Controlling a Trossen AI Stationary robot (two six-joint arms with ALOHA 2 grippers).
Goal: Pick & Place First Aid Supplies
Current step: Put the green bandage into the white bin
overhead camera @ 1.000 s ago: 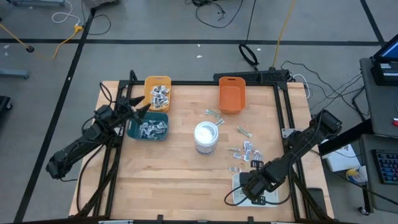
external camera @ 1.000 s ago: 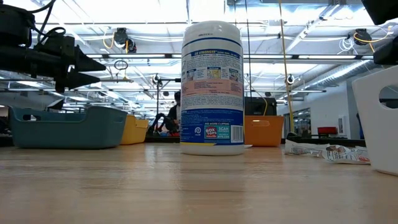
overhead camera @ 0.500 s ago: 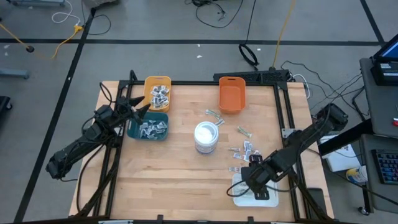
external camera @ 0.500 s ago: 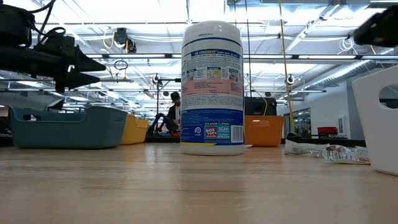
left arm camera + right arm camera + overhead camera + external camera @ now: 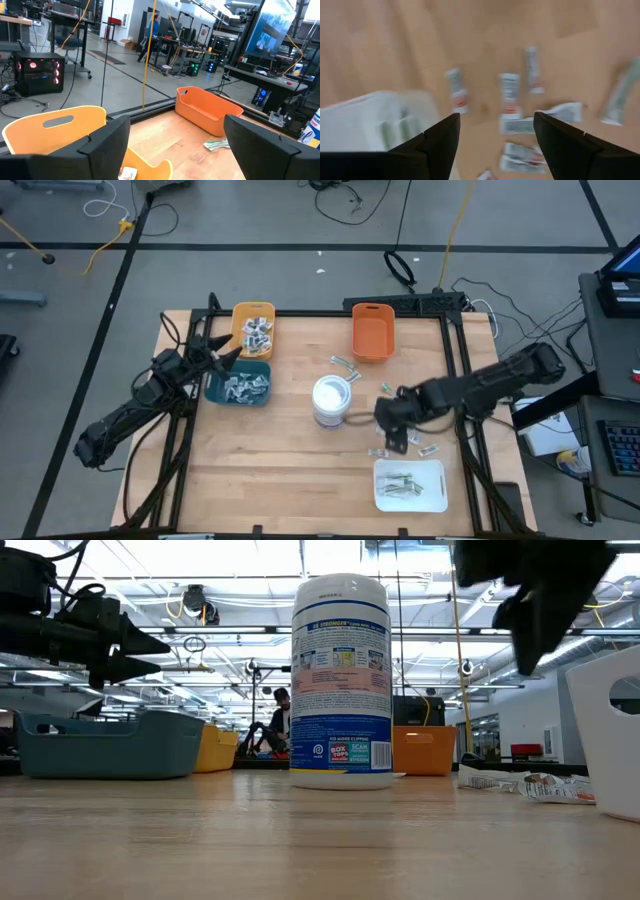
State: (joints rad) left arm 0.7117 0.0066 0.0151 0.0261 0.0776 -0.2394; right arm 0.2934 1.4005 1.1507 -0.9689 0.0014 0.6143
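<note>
Loose first aid supplies [image 5: 400, 420], white-and-red sachets [image 5: 509, 97] and pale strips, lie flat on the wooden table right of a white canister [image 5: 332, 400]. My right gripper [image 5: 395, 438] hangs open above them, pointing steeply down, with nothing between its fingers [image 5: 496, 117]. It shows dark at the upper right of the low view [image 5: 530, 640]. More packets lie in the yellow bin [image 5: 253, 328] and the teal bin [image 5: 240, 383]. My left gripper [image 5: 232, 352] waits open and level over those two bins [image 5: 176, 120].
A white tray [image 5: 410, 485] holding pale-green strips stands at the near right, also beside the sachets in the right wrist view [image 5: 365, 120]. An orange bin [image 5: 372, 332] sits at the far edge, with a few packets [image 5: 345, 363] in front of it.
My right gripper has risen from over the white tray and swung toward the table's far edge and left, coming above the loose sachets. The tray with its strips now lies uncovered.
</note>
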